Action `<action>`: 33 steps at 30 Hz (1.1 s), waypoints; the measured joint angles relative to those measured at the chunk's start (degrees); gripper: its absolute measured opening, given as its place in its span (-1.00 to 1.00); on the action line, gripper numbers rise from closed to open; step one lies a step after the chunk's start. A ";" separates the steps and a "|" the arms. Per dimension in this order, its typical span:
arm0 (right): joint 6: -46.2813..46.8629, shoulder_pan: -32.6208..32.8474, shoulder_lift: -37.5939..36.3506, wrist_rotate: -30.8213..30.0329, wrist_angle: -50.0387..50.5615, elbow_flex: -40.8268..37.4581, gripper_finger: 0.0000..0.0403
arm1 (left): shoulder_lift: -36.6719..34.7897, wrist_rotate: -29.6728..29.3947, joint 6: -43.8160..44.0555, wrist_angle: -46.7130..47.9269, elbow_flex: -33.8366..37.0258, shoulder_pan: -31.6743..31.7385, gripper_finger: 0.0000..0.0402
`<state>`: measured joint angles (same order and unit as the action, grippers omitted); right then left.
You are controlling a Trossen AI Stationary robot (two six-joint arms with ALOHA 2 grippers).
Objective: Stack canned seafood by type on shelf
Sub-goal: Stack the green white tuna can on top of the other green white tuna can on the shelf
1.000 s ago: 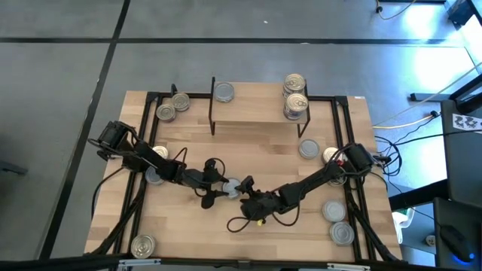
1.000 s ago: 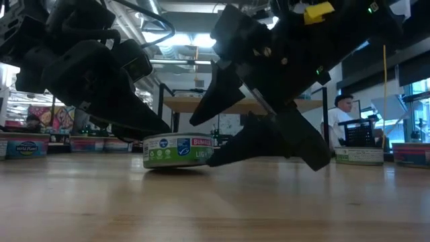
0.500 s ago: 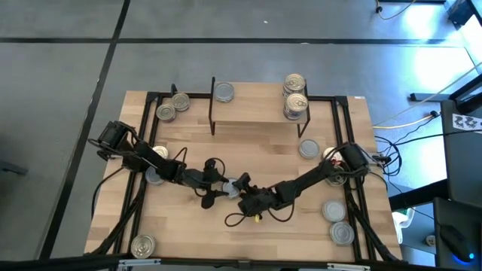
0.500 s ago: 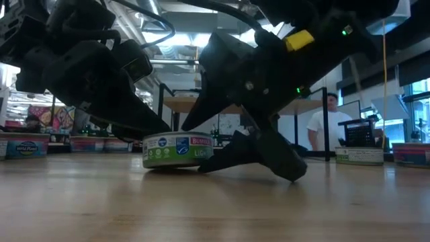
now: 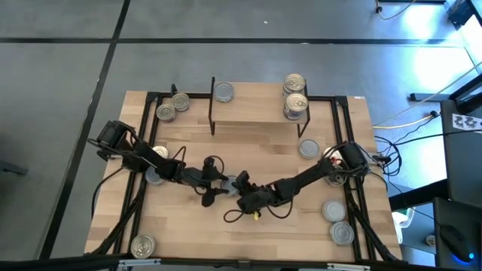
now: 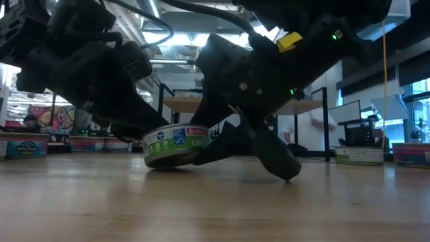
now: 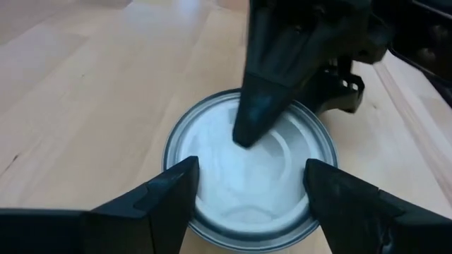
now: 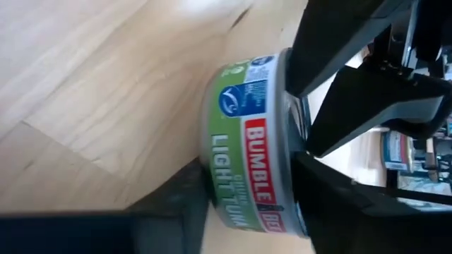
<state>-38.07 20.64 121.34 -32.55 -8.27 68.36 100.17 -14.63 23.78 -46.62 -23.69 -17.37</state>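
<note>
High view: many cans show. One silver-topped can lies mid-table between the left gripper and right gripper; three stand on the shelf, two at the back-left corner, the rest along both table sides.

Low view: the can sits tilted, one edge lifted off the table.

Left wrist view: the left fingers straddle the can's rim, spread.

Right wrist view: the right gripper's fingers pinch the green-labelled can top and bottom.
</note>
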 joint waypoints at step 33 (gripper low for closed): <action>-0.24 -5.01 -23.22 -11.02 15.19 -0.07 -0.30 | -20.76 -10.56 -1.37 28.24 -0.09 -0.26 0.30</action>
<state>-38.31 15.64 98.12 -43.57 6.92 68.29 79.41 -25.20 22.40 -18.38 -23.78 -17.63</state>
